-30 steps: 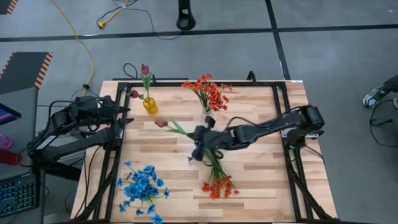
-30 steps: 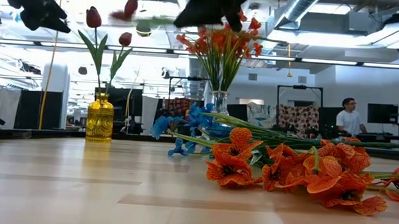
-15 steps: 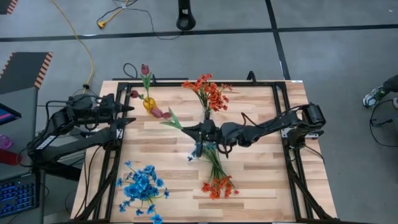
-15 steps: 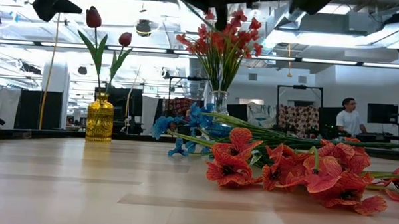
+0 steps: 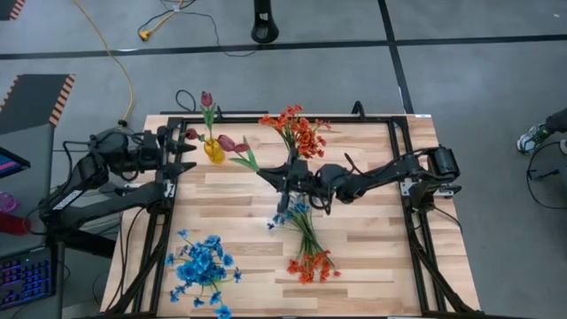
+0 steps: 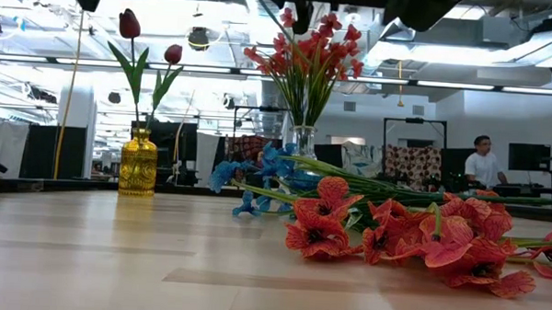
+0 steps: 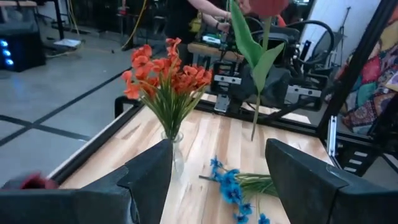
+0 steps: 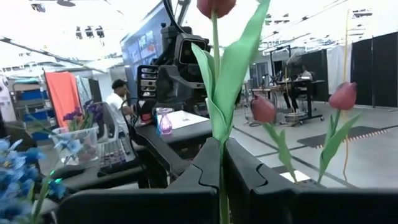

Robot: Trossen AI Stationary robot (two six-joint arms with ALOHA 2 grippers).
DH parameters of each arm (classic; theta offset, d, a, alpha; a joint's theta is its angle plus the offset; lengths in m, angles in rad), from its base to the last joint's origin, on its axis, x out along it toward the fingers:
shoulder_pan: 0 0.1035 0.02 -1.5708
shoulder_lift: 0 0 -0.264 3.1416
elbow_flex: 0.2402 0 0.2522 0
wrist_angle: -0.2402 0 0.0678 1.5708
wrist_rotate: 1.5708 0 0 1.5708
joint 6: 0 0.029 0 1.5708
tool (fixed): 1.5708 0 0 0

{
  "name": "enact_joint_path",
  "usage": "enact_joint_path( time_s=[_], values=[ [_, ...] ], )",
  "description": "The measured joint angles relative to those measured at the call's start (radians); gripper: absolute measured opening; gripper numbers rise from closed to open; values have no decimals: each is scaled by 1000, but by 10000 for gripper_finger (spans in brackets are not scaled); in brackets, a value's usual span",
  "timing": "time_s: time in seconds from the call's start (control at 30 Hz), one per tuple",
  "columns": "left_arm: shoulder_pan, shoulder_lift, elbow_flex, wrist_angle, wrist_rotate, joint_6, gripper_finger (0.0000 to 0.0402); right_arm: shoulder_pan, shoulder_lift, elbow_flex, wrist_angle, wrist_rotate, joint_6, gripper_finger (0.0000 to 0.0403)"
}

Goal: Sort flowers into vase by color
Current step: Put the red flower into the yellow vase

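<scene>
- No readable writing or labels anywhere in view.
- Right gripper (image 5: 268,174) clenched on the stem of a maroon tulip (image 5: 232,145), held in the air; bud sits just beside the yellow vase (image 5: 213,150), stem pinched between the fingers in the right wrist view (image 8: 219,163).
- Yellow vase already has two tulips in it (image 6: 130,24).
- Left gripper (image 5: 183,151) released, jaws wide, holding nothing, just on the other side of the yellow vase.
- Clear vase (image 6: 302,140) with orange flowers (image 5: 298,131) stands past the yellow vase, toward the right arm.
- Loose orange sprigs (image 5: 311,263) and blue clusters (image 5: 203,267) lie on the table (image 5: 372,257), well apart from the yellow vase.
</scene>
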Motion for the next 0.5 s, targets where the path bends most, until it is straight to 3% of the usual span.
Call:
enact_joint_path(
  time_s=[0.33, 0.5],
  values=[
    [-155, 198, 0, 249, -3, 3, 245, -7, 0, 0, 68, -1, -62, 33],
    [-244, 288, 0, 374, -83, 51, 245, -7, 0, 0, 115, -1, -102, 33]
  ],
)
